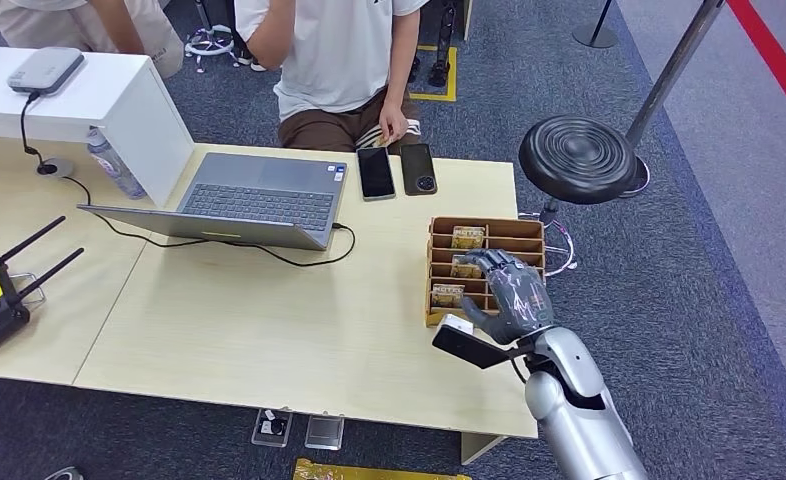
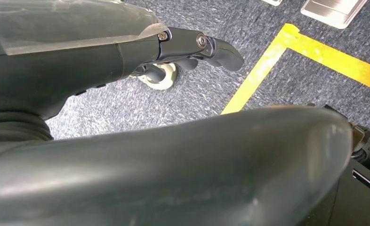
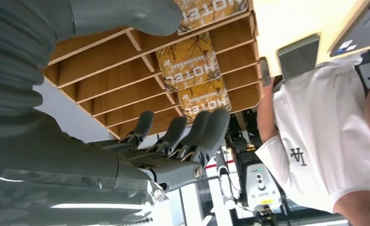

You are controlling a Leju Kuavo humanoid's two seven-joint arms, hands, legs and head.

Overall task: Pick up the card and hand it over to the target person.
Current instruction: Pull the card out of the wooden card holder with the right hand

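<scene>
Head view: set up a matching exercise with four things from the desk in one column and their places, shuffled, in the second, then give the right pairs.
Things:
1. open grey laptop
2. brown wooden slotted card box
3. two black smartphones
4. clear plastic water bottle

Places:
A. under the robot's right hand, at the table's right edge
B. side by side on the far edge, in front of the seated person in the white shirt
C. middle of the pale wooden table, black cable plugged in
D. standing beside the white box-shaped stand, left of the laptop

Pairs: 1-C, 2-A, 3-B, 4-D
</scene>
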